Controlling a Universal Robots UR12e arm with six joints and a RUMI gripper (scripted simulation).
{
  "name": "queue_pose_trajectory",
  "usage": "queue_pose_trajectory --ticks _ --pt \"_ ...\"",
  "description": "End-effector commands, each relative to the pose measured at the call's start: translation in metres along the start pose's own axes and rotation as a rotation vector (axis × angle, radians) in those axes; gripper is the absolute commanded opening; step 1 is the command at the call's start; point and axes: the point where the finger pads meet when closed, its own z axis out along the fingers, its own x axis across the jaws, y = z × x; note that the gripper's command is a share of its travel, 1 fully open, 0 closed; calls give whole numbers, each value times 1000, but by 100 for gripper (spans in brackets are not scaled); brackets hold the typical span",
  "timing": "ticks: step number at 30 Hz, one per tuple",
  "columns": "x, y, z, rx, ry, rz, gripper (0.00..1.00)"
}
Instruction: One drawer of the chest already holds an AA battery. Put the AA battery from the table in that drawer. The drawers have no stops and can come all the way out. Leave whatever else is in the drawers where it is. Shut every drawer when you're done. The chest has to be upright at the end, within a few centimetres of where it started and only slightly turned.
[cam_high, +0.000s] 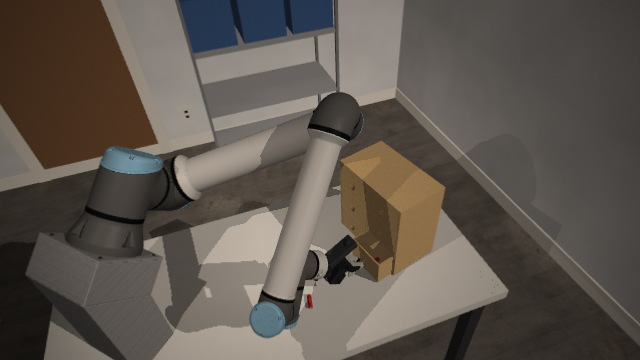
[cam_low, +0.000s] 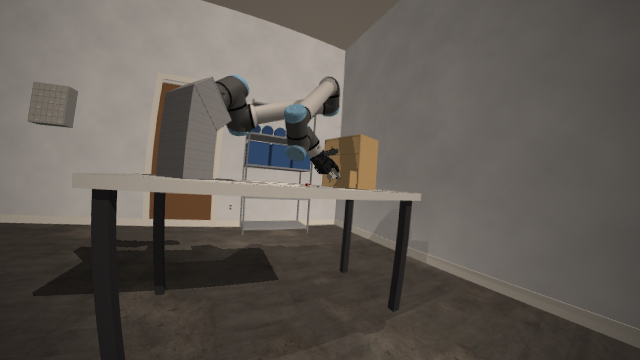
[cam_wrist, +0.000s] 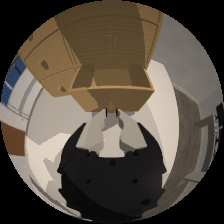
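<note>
Wrist view, gripper (cam_high: 358, 265) (cam_low: 335, 175) (cam_wrist: 111, 109): clenched, apparently on the small knob (cam_wrist: 111, 110) of the bottom drawer (cam_high: 376, 269) (cam_low: 353, 179) (cam_wrist: 112, 98).
Drawer: stood part-way out, just ahead of the fingertips; its depth was hard to judge (with no stops, a long pull could have brought it right out).
Red thing inside (cam_high: 377, 259): showed beyond the hand, probably the battery that marked the right drawer.
Loose red battery (cam_high: 310, 301) (cam_low: 307, 185): lay on the table (cam_high: 420, 296) (cam_low: 240, 187) (cam_wrist: 169, 96), behind the fingers on the arm's side, not picked up.
Chest (cam_high: 421, 225) (cam_low: 368, 162) (cam_wrist: 110, 30): stood upright beyond the hand.
Done: one drawer opened.
Left: releasing the knob, fetching and placing the battery, then shutting the drawer gently.
</note>
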Motion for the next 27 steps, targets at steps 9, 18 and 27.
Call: queue_pose_trajectory --ticks 9,18,27 --pt "0 1 -2 1 0 0 7" --pt "0 1 -2 1 0 0 7" --pt "0 2 -3 1 0 0 7"
